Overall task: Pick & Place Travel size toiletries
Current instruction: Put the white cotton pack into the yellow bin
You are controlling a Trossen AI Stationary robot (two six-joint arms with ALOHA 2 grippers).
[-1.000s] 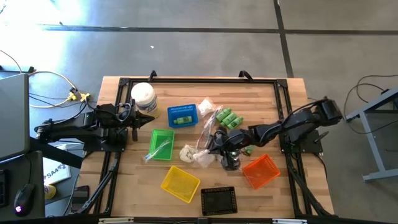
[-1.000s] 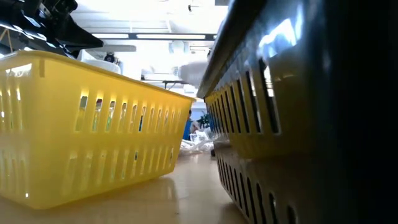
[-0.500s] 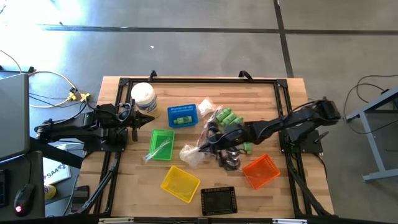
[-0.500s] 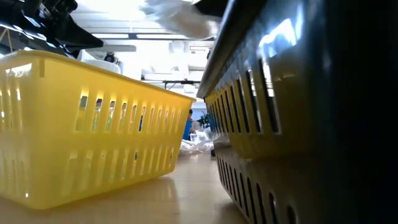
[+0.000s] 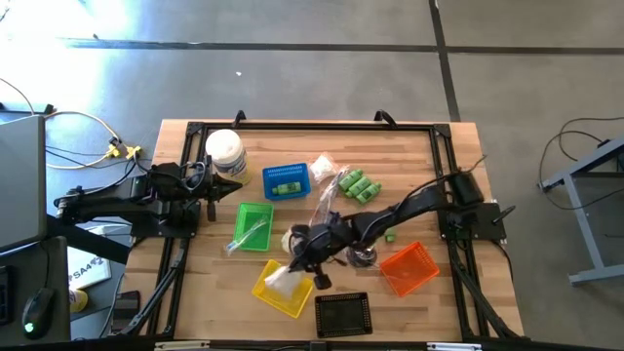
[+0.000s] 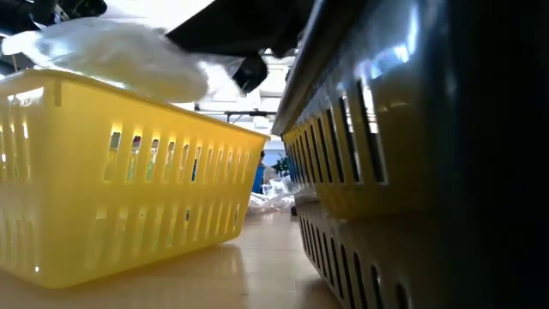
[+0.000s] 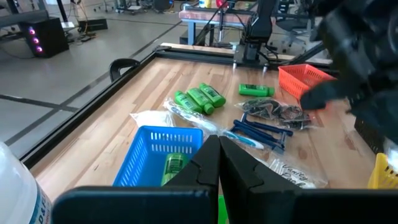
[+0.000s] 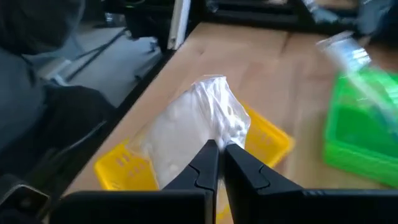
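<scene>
White packet (image 5: 281, 281): crinkled clear-and-white plastic, pinched at its upper edge, hanging below the right gripper (image 5: 295, 261) directly over the yellow basket (image 5: 283, 289); in the low view the packet (image 6: 120, 56) sits just above the basket rim (image 6: 129, 94).

Right gripper: fingers (image 8: 202, 167) pressed together on the packet (image 8: 199, 130), arm stretched across the table from the right side.

Green bottles (image 5: 358, 185): small cluster lying on the wood beyond the right gripper, toward the far edge; one more green bottle (image 5: 388, 235) beside the right arm, near the orange basket (image 5: 408, 268).

Blue-handled sticks in clear sachets (image 7: 258, 132): on the table between the bottles and the right arm.

Dark pieces (image 7: 273, 112): small heap just beside the sachets.

Blue basket (image 5: 287, 180): holds one green bottle (image 7: 173, 167), just ahead of the left gripper.

Green basket (image 5: 253, 226): holds a clear sachet, near the right gripper on its left-arm side.

Black basket (image 5: 342, 314): just beside the yellow basket at the near edge.

White-lidded jar (image 5: 224, 153): next to the left gripper.

Left gripper (image 5: 216, 187): fingers (image 7: 214, 163) together, nothing between them, at the table's left side.
</scene>
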